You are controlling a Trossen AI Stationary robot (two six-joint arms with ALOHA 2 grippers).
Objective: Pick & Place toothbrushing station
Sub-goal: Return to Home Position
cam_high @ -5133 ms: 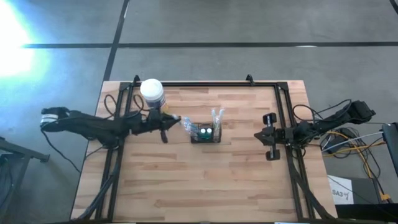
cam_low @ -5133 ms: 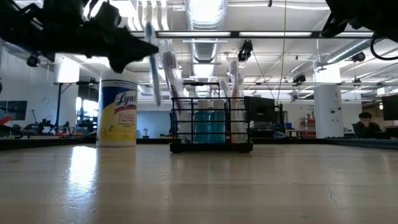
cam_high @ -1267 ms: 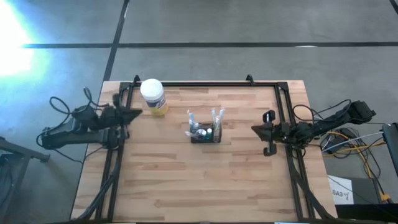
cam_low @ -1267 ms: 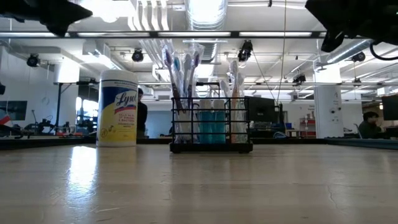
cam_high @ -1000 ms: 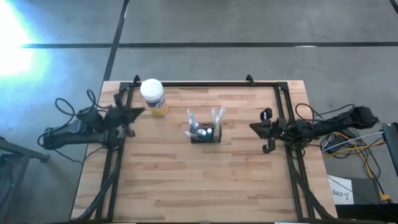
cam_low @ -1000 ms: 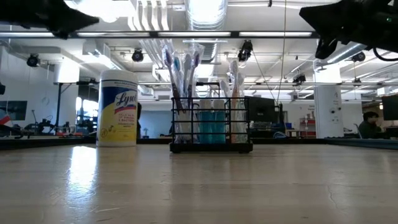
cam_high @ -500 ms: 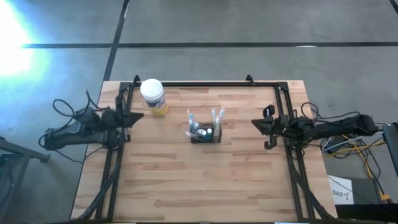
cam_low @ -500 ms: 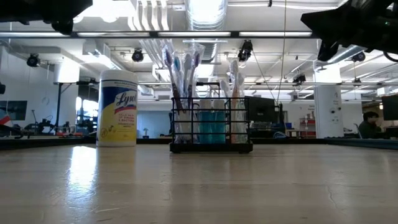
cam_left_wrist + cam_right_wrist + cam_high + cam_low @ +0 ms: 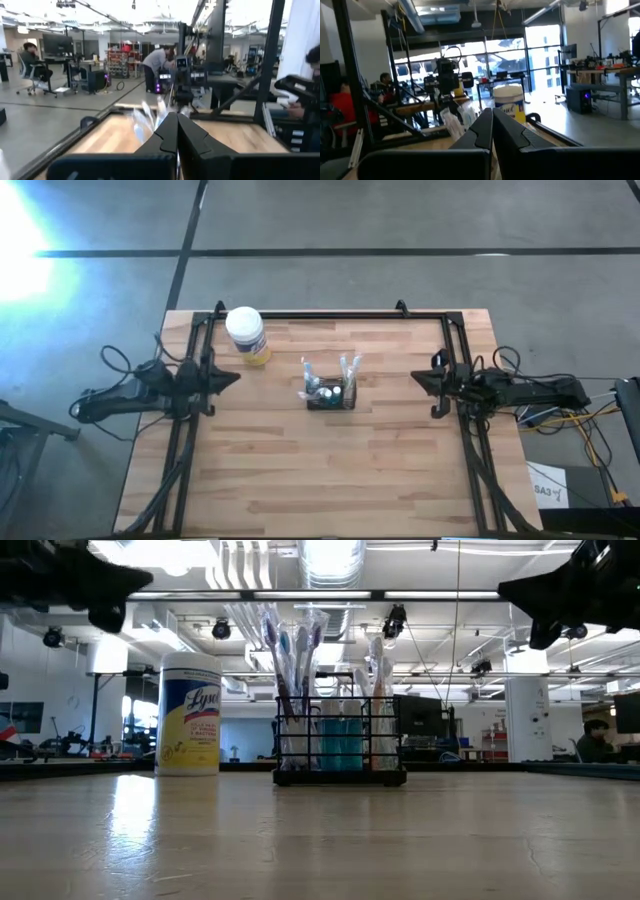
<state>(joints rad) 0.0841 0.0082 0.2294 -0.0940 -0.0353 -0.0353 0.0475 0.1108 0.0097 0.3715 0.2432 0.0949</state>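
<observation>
The toothbrushing station (image 9: 330,395), a small black wire holder, stands on its base at the table's middle. Several toothbrushes (image 9: 290,660) and blue bottles stand in it. It also shows in the low view (image 9: 340,778), the left wrist view (image 9: 150,112) and the right wrist view (image 9: 455,120). My left gripper (image 9: 234,378) is shut and empty above the table's left edge, well left of the station; its fingers meet in the left wrist view (image 9: 176,117). My right gripper (image 9: 416,377) is shut and empty near the right edge, well right of the station; it also shows in the right wrist view (image 9: 491,111).
A yellow jar with a white lid (image 9: 246,333) stands at the far left, also in the low view (image 9: 189,715). A black frame (image 9: 330,314) runs along the table's far edge and both sides. People sit and stand in the room behind (image 9: 155,62).
My left gripper has gone left, and has come a little higher. My right gripper has moved a little toward the table's far edge and come a little lower. The station and the jar have stayed where they were.
</observation>
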